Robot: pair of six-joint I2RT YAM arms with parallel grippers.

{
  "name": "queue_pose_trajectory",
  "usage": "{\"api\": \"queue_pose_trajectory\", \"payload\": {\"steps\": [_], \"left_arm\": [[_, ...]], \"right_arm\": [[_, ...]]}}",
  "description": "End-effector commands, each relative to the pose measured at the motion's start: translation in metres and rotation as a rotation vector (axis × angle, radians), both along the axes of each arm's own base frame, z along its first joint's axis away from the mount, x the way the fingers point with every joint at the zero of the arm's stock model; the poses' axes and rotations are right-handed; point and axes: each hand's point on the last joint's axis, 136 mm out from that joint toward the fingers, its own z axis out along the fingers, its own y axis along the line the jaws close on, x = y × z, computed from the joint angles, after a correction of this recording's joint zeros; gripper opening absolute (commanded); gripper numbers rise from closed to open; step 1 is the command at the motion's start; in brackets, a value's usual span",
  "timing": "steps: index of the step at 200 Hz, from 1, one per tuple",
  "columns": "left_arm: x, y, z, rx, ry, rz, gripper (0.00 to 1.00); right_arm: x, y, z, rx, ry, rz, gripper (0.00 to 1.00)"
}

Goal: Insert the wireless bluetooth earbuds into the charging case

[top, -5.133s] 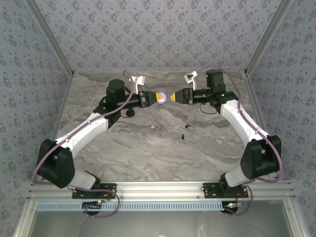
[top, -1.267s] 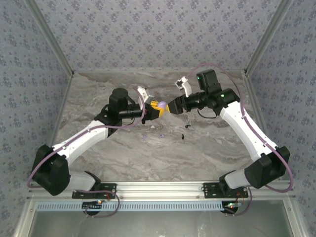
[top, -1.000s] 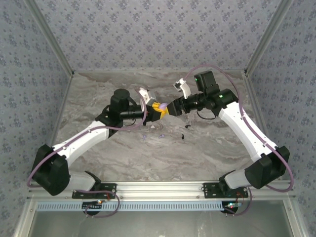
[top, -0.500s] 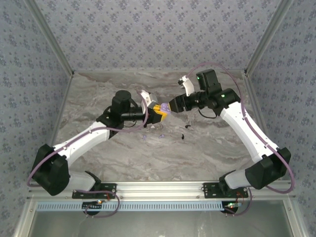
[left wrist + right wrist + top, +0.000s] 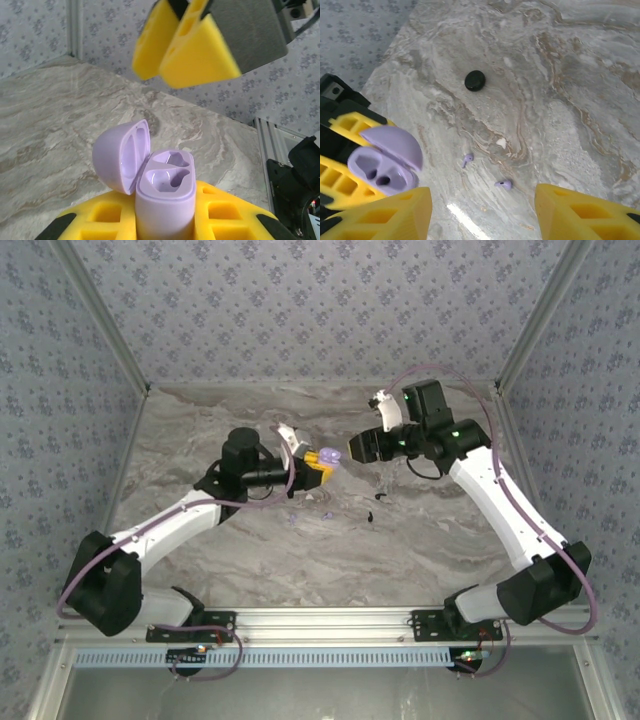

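My left gripper (image 5: 165, 222) is shut on the pale lilac charging case (image 5: 165, 200), which stands upright between its yellow pads. The lid (image 5: 121, 161) is swung open and both wells are bare. In the top view the case (image 5: 326, 457) is held above the middle of the table. My right gripper (image 5: 351, 449) is open just to its right, clear of it, with nothing between its yellow fingers (image 5: 385, 215). Two lilac earbuds (image 5: 467, 159) (image 5: 504, 184) lie on the marble below, and the case (image 5: 382, 160) shows at the left there.
A black round puck (image 5: 475, 80) lies farther back on the marble table (image 5: 560, 100). Small black pieces (image 5: 371, 513) (image 5: 382, 497) lie right of centre. A tiny white fleck (image 5: 501, 143) sits near the earbuds. Patterned walls close in the back and sides.
The right gripper has drawn back to the right, away from the case, and the lid now stands open. The left gripper has sunk a little, keeping the case.
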Motion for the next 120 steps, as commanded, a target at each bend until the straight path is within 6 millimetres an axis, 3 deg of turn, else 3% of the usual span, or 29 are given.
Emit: {"api": "queue_pose_trajectory", "payload": {"steps": [1, 23, 62, 120], "left_arm": [[-0.006, 0.009, 0.022, -0.054, -0.038, 0.020, 0.22], [-0.011, 0.018, 0.022, -0.056, -0.036, 0.058, 0.22], [-0.023, 0.035, 0.023, -0.049, -0.034, 0.115, 0.22], [-0.040, 0.053, 0.016, -0.024, -0.018, 0.163, 0.23]], "right_arm": [[-0.003, -0.007, -0.042, -0.068, 0.140, -0.052, 0.58], [-0.005, -0.004, -0.080, -0.106, 0.237, -0.054, 0.57], [-0.015, 0.019, -0.136, -0.161, 0.356, 0.010, 0.52], [-0.022, 0.049, -0.194, -0.201, 0.466, 0.032, 0.47]]}}
